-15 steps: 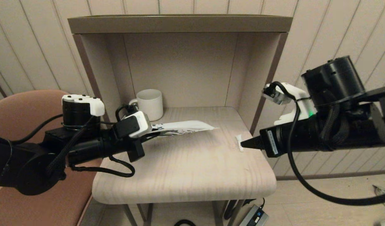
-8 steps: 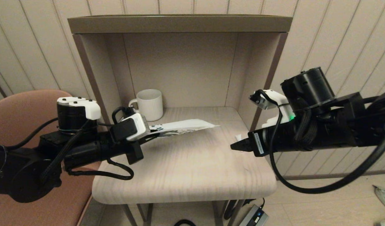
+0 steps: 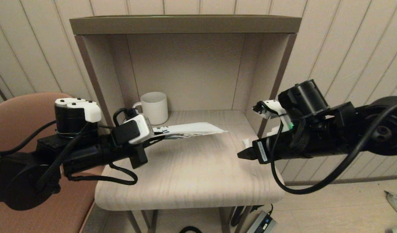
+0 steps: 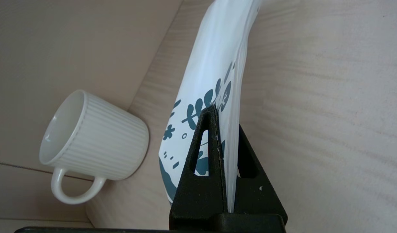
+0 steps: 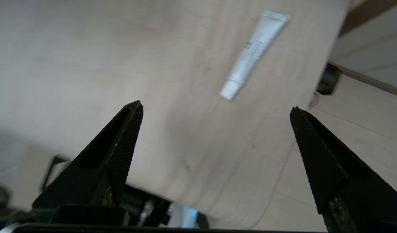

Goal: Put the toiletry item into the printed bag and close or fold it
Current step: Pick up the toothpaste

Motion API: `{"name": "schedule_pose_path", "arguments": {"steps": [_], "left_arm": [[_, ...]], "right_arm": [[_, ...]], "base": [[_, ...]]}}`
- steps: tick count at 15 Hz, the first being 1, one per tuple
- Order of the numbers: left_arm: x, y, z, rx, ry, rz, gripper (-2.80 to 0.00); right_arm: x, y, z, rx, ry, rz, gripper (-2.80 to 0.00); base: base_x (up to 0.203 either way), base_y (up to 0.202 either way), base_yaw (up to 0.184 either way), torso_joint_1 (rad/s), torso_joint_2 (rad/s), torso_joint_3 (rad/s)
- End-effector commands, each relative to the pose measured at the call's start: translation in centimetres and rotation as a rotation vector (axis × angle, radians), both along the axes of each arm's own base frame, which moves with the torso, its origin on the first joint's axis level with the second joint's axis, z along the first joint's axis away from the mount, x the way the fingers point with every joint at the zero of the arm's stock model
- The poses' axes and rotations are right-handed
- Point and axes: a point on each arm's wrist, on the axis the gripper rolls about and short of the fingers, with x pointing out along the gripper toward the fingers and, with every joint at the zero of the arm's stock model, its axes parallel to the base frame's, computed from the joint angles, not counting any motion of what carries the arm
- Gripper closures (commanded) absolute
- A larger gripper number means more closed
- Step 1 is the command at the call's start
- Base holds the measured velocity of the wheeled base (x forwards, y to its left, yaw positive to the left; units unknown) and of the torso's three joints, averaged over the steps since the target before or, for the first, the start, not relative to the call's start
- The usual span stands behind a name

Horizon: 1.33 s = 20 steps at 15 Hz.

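Observation:
The printed bag (image 3: pixel 192 130), white with dark teal flowers, hangs level above the left half of the table, its free end pointing right. My left gripper (image 4: pixel 225 116) is shut on the bag's (image 4: pixel 214 64) near end. The toiletry item (image 5: pixel 253 55), a small white squeeze tube, lies flat near the table's right edge; in the head view only its flat end (image 3: pixel 246 142) shows beside the arm. My right gripper (image 3: pixel 242 154) hovers just above the table at that edge. It stands wide open (image 5: pixel 216 106), nothing between its fingers, with the tube a little ahead of the tips.
A white ribbed mug (image 3: pixel 155 106) stands at the back left, close behind the bag. The wooden table (image 3: pixel 192 174) sits in an alcove with side walls (image 3: pixel 269 106) and a shelf above. A brown chair (image 3: pixel 30 106) is at the left, a power adapter (image 3: pixel 261 223) on the floor.
My right arm has swung left and lower over the table's right edge, and its jaws have opened wide. The left arm and bag have shifted only slightly.

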Motion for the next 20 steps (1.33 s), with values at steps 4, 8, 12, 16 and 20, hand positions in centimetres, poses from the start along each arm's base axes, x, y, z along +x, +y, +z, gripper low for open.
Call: {"name": "schedule_pose_path", "arguments": {"steps": [4,8,12,16,20], "left_arm": [[0.0,0.0,0.1,-0.009,0.002,0.000,0.00],[-0.1,0.0,0.0,-0.008,0.006,-0.002,0.00],[-0.2,0.0,-0.1,-0.012,0.011,-0.025,0.00],[-0.1,0.0,-0.1,-0.012,0.010,-0.026,0.00],[0.1,-0.1,-0.2,-0.011,0.014,-0.026,0.00]], "right_arm": [[1.6,0.8,-1.3,-0.017,-0.043,-0.051,-2.80],[2.0,1.0,-2.0,-0.019,-0.022,-0.053,-2.80],[2.7,1.3,-2.8,-0.021,-0.001,-0.065,-2.80],[4.0,1.4,-3.8,-0.029,0.018,-0.080,-2.80],[3.9,1.2,-3.7,-0.019,0.023,-0.069,0.00]], "base": [[0.000,0.000,0.000,0.000,0.00,0.000],[0.000,0.000,0.000,0.000,0.00,0.000],[0.000,0.000,0.000,0.000,0.00,0.000],[0.000,0.000,0.000,0.000,0.00,0.000],[0.000,0.000,0.000,0.000,0.00,0.000]]}}
